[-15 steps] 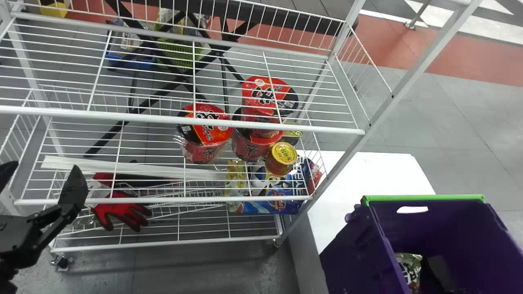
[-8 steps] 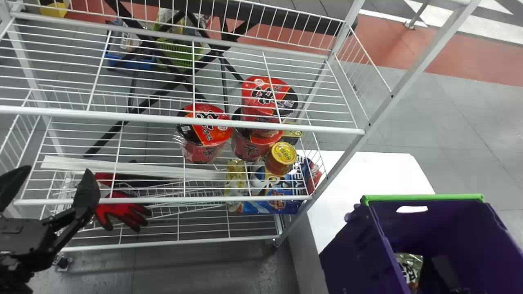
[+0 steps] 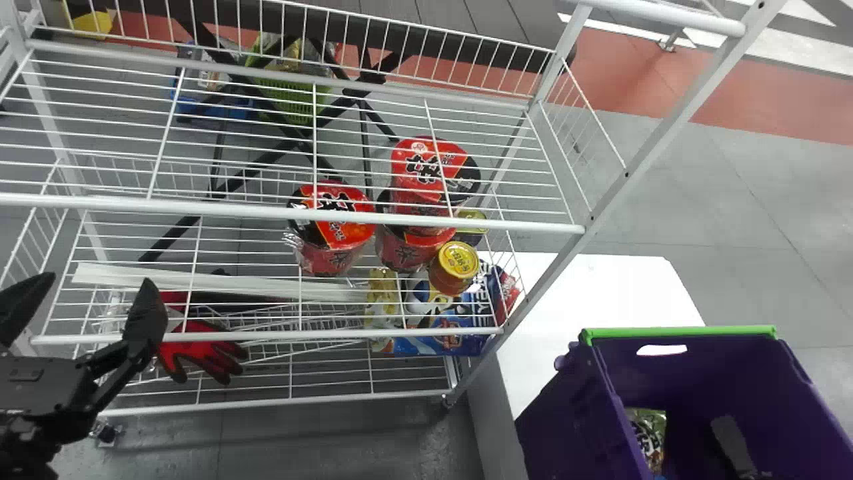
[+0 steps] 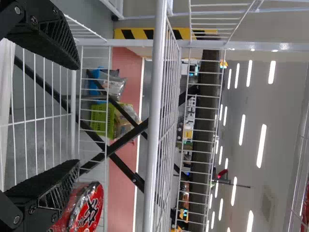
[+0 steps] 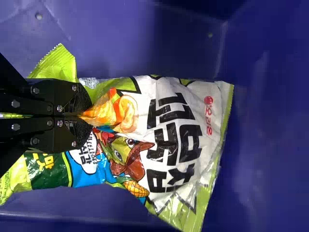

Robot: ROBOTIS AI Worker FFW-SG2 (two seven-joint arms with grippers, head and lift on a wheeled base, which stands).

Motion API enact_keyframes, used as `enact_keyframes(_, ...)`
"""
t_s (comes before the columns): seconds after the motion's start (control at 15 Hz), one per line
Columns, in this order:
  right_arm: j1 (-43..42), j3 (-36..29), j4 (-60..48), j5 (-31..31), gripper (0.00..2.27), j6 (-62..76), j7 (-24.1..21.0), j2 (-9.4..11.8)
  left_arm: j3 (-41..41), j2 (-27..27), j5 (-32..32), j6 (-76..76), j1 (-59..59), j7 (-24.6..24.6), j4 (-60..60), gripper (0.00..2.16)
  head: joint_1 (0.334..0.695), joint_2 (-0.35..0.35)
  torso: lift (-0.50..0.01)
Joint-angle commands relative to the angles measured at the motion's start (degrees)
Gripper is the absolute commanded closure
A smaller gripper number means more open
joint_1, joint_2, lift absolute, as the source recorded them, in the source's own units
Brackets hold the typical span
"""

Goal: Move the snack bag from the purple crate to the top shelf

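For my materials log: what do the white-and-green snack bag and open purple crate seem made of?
The bag looks like thin, glossy plastic film, by its creases and glints; a foil lining is possible. The crate seems rigid, semi-matt plastic, by its straight walls and cut-out handle slot.

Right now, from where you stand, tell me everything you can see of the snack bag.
The snack bag is inside the purple crate, its broad printed face toward the right wrist camera. It looks like thin, glossy film, creased and gathered where the right gripper is shut on it. The face is mostly white, with green borders, big black lettering, a cartoon bird, a corn cob and a blue patch; one green corner has a serrated edge. Whether it rests on the crate's floor, I cannot tell.
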State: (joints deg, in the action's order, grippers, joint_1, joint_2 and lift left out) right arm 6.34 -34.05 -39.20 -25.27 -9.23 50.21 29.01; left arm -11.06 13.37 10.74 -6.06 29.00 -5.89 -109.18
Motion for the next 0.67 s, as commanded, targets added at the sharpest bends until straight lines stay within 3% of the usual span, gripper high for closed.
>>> enact_keyframes(0.0, 0.86, -0.75, -0.53, 0.31, 1.96, 0.83, -0.02, -0.36, -0.1, -0.1, -0.1, 0.22, -0.26, 0.0, 0.11, 0.14, 0.695, -0.35, -0.416)
enact_keyframes(0.27, 1.83, -1.45, -1.14, 0.31, 1.96, 0.83, -0.11, -0.53, -0.19, -0.1, -0.1, 0.22, -0.61, 0.09, 0.46, 0.14, 0.695, -0.35, -0.4)
enact_keyframes(0.6, 4.64, -2.86, -6.06, 1.19, 1.96, 0.13, 0.68, -2.64, -0.19, -0.1, -0.1, 0.22, -0.61, 0.09, 0.64, 0.14, 0.695, -0.35, -0.38)
